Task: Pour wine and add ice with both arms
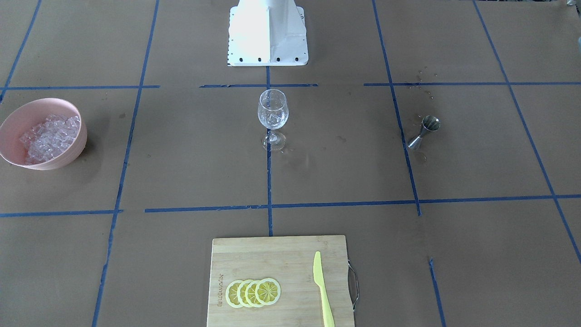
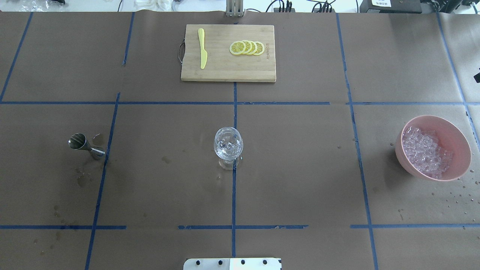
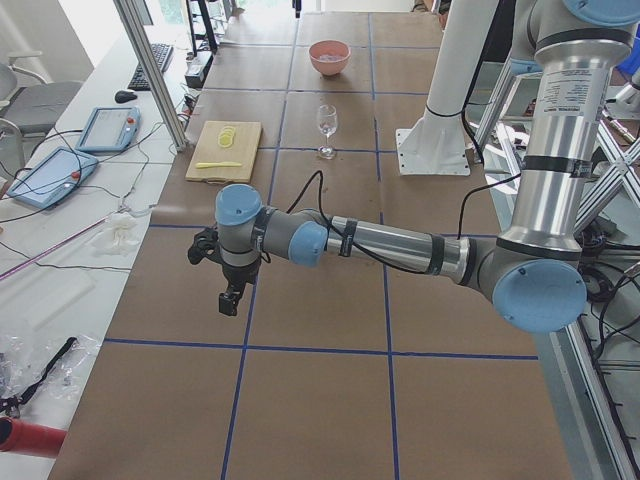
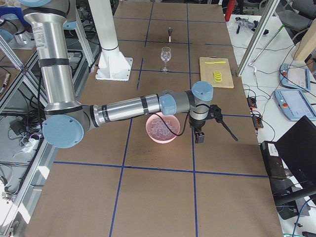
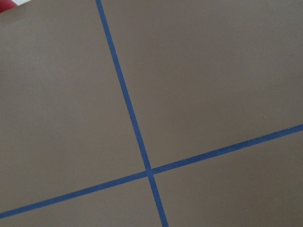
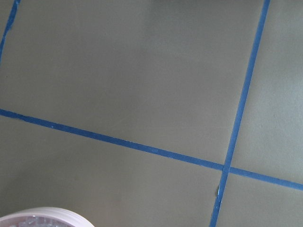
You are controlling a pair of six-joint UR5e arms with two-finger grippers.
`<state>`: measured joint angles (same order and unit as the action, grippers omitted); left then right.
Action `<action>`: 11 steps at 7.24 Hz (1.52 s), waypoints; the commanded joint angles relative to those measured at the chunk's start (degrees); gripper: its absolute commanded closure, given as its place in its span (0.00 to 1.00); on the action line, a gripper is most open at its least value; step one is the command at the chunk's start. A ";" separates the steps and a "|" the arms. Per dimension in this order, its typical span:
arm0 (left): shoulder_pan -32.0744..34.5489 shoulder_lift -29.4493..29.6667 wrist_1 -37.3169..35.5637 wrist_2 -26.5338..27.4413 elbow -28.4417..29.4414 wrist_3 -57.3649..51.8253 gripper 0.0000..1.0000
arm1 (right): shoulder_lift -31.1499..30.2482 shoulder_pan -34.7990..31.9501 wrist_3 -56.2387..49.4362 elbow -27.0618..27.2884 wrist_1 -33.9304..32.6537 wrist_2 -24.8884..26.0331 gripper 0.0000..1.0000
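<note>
A clear wine glass [image 1: 273, 113] [image 2: 228, 144] stands upright at the table's middle, with something clear glinting in its bowl. No wine shows in any view. The ice [image 1: 50, 136] [image 2: 425, 152] fills a pink bowl [image 2: 460, 150] [image 4: 160, 129]. The left gripper [image 3: 230, 298] hangs over bare table near the camera in the exterior left view, far from the glass [image 3: 326, 122]. The right gripper [image 4: 200, 137] hangs just beside the bowl on its far side. Whether either gripper is open or shut I cannot tell. The bowl's rim [image 6: 38, 216] shows in the right wrist view.
A steel jigger [image 1: 424, 131] [image 2: 84, 145] stands on the robot's left, with wet spots around it. A bamboo cutting board [image 2: 225, 71] at the far edge carries lemon slices [image 2: 247, 47] and a yellow knife [image 2: 202, 48]. The white pedestal base [image 1: 268, 36] is behind the glass.
</note>
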<state>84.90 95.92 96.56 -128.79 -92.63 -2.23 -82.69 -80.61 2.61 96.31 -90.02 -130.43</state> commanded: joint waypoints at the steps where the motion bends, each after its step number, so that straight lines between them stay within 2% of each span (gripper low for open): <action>1: 3.15 -0.21 -1.90 -2.24 3.49 -3.37 0.00 | -2.29 -0.33 -0.15 -0.34 0.55 -0.17 0.00; 2: 3.95 -2.39 -1.81 -4.87 5.51 -6.44 0.00 | -2.30 -2.16 -0.06 -2.16 0.55 -1.13 0.00; 3: 4.04 -3.10 -1.90 -6.98 6.31 -6.73 0.00 | -2.30 -4.44 -0.41 -5.49 0.64 -4.80 0.00; 4: 3.95 -3.63 -1.90 -6.74 6.32 -6.56 0.00 | -2.21 -5.51 -0.41 -6.91 0.64 -5.88 0.00; 8: 3.95 -3.64 -1.99 -6.65 5.61 -6.03 0.00 | -2.56 -7.18 -0.50 -10.53 0.55 -5.97 0.00; 11: 3.95 -3.64 -1.99 -6.65 5.44 -5.94 0.00 | -2.39 -8.15 0.29 -9.83 0.02 -6.50 0.00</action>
<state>88.86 92.29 94.57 -135.44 -87.13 -8.24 -85.23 -88.29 2.60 86.28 -89.71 -136.76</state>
